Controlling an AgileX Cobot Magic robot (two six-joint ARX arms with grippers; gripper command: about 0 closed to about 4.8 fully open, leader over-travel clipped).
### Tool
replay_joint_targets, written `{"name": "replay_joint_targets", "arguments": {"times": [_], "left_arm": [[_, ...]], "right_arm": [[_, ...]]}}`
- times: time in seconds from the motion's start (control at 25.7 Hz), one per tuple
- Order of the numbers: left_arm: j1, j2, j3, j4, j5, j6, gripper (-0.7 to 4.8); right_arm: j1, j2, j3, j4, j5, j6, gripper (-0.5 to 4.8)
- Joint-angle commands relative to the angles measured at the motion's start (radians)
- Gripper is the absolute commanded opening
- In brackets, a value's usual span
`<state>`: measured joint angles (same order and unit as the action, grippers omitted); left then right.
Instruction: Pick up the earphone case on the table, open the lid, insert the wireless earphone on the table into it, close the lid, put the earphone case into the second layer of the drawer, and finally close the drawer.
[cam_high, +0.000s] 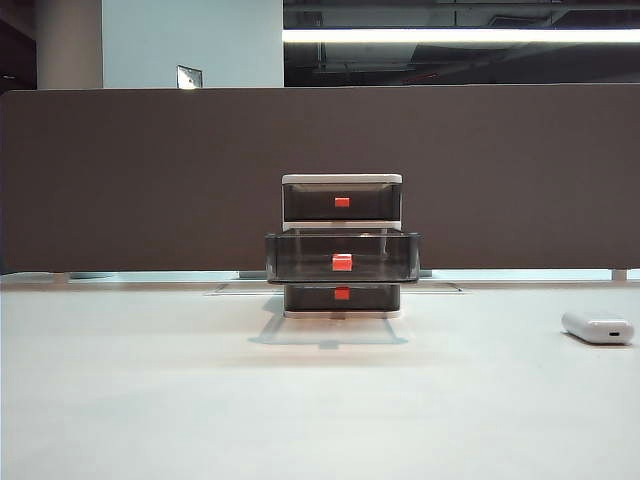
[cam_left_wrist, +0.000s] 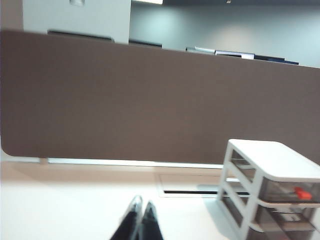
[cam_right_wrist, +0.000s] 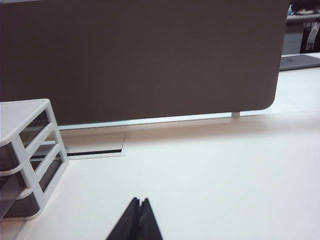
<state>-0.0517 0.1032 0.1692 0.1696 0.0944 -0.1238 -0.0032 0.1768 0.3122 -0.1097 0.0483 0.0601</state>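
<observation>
The white earphone case (cam_high: 597, 327) lies with its lid down on the table (cam_high: 150, 400) at the far right, a dark port slot on its near end. The drawer (cam_high: 342, 246) stands at the table's middle back; its second layer (cam_high: 342, 258) is pulled out, red handle facing front. No wireless earphone shows in any view. Neither arm appears in the exterior view. My left gripper (cam_left_wrist: 142, 204) is shut and empty over bare table, to the left of the drawer (cam_left_wrist: 272, 195). My right gripper (cam_right_wrist: 139, 201) is shut and empty, to the right of the drawer (cam_right_wrist: 27, 155).
A dark partition wall (cam_high: 150, 180) runs along the table's back edge. A flat cable-slot plate (cam_right_wrist: 95, 147) lies in the tabletop behind the drawer.
</observation>
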Motion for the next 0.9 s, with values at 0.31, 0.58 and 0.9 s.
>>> {"name": "replay_joint_targets", "arguments": {"times": [0.31, 0.58, 0.9], "left_arm": [[-0.266, 0.246, 0.116, 0.011, 0.002, -0.004, -0.06], [-0.462, 0.352, 0.148, -0.076, 0.002, 0.004, -0.06], [-0.598, 0.448, 0.203, -0.171, 0.002, 0.119, -0.06]], "right_arm": [[0.000, 0.276, 0.188, -0.021, -0.102, -0.008, -0.05], [0.001, 0.430, 0.299, -0.129, -0.121, -0.008, -0.05], [0.009, 0.542, 0.375, -0.258, -0.163, -0.010, -0.05]]}}
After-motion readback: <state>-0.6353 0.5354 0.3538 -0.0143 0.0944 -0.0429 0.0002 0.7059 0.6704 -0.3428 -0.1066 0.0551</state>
